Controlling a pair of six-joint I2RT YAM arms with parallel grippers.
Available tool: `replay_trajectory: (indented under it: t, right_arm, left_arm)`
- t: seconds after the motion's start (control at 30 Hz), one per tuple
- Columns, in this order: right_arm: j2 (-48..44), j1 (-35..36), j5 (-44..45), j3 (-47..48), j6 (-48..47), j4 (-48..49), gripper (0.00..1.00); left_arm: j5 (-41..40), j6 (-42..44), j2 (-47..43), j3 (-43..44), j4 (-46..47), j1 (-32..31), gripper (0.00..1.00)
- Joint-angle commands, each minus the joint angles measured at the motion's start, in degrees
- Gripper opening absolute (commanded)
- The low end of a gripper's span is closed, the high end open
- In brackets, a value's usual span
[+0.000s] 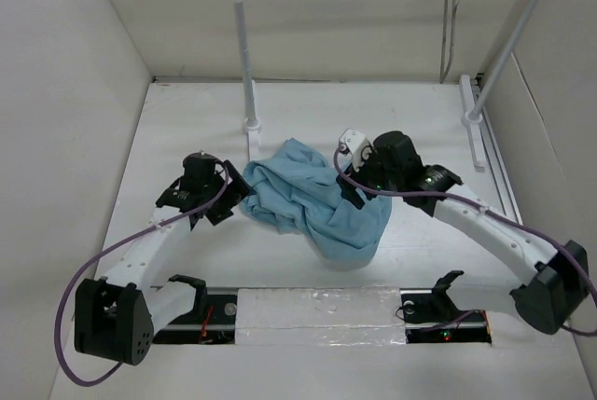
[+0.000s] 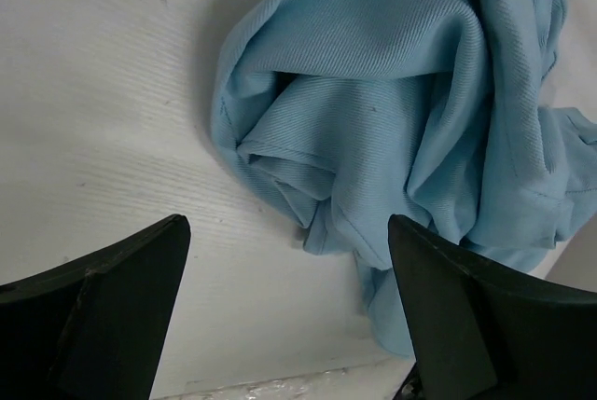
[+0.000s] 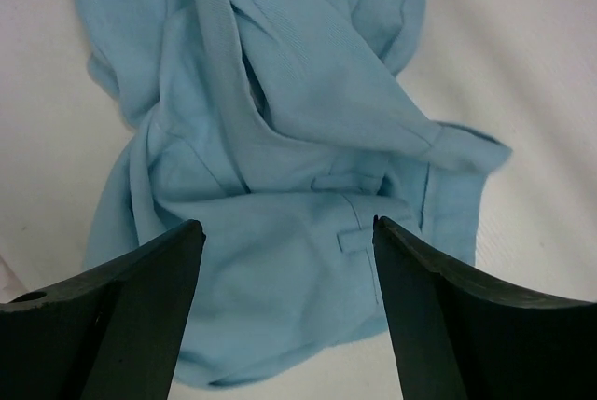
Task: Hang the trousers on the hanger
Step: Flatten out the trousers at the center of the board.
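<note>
Trousers (image 1: pixel 312 200) heaped on desk (image 1: pixel 187 130) — jaws on both arms wide apart, empty; pinch waistband (image 3: pixel 280 223) near belt loop (image 3: pixel 359 235), not loose folds.

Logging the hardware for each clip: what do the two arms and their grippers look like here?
The left arm and right arm share white link shells, black joint housings and black bases. A purple cable loops along each. The left gripper and right gripper have broad, matte black, wedge-shaped fingers.
</note>
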Motion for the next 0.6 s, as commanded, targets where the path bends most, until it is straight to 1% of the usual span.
replay_trajectory:
  t: [0.0, 0.07, 0.1, 0.17, 0.2, 0.23, 0.33, 0.4, 0.43, 0.47, 0.5, 0.53, 0.57]
  right_arm:
    - [6.4, 2.6, -1.6, 3.3, -4.1, 5.9, 0.79]
    - [9.0, 3.7, -1.5, 4.6, -4.7, 6.8, 0.79]
    - [11.9, 3.7, -1.7, 4.9, -5.3, 7.1, 0.79]
    - [15.8, 3.7, -1.9, 6.4, -6.2, 7.2, 0.79]
    - [15.8, 3.7, -1.5, 6.7, -6.4, 7.2, 0.79]
    - [17.9, 3.7, -1.3, 6.9, -6.4, 7.4, 0.79]
    - [20.8, 3.7, 1.5, 7.6, -6.5, 8.9, 0.77]
    - [21.4, 3.7, 2.3, 7.7, -6.0, 10.9, 0.55]
    - [21.4, 3.7, 2.8, 8.0, -5.5, 11.4, 0.41]
    - [20.9, 3.7, 3.3, 8.1, -5.1, 11.8, 0.12]
    - [20.1, 3.7, 3.6, 8.0, -4.1, 12.0, 0.02]
    - [19.2, 3.7, 4.1, 7.3, -3.6, 12.2, 0.0]
    - [16.3, 4.4, 5.2, 7.0, -3.2, 11.6, 0.0]
  left_arm:
    - [5.2, -3.0, 2.3, -1.3, 9.0, 0.2, 0.85]
    - [4.6, -2.7, 5.9, -1.0, 9.6, -1.9, 0.85]
    - [4.6, -2.5, 7.1, -1.0, 10.2, -2.4, 0.85]
    - [5.1, -2.6, 11.3, -2.0, 14.5, -2.5, 0.84]
    - [5.0, -2.5, 11.4, -2.1, 14.5, -2.5, 0.84]
    - [4.8, -2.5, 13.4, -2.1, 16.0, -2.5, 0.83]
    - [4.9, -2.4, 16.5, -2.4, 20.0, -2.5, 0.79]
    - [4.8, -1.8, 17.9, -2.6, 22.5, -2.5, 0.58]
    - [4.4, -1.1, 19.3, -2.2, 22.6, -2.5, 0.44]
    - [2.3, -0.6, 19.8, -1.8, 22.6, -2.5, 0.13]
    - [1.3, -0.2, 20.2, -0.7, 22.6, -2.5, 0.0]
    - [0.4, 0.3, 20.1, -0.2, 21.5, -2.5, 0.0]
    - [-1.2, 1.0, 19.6, 0.4, 20.4, -1.7, 0.0]
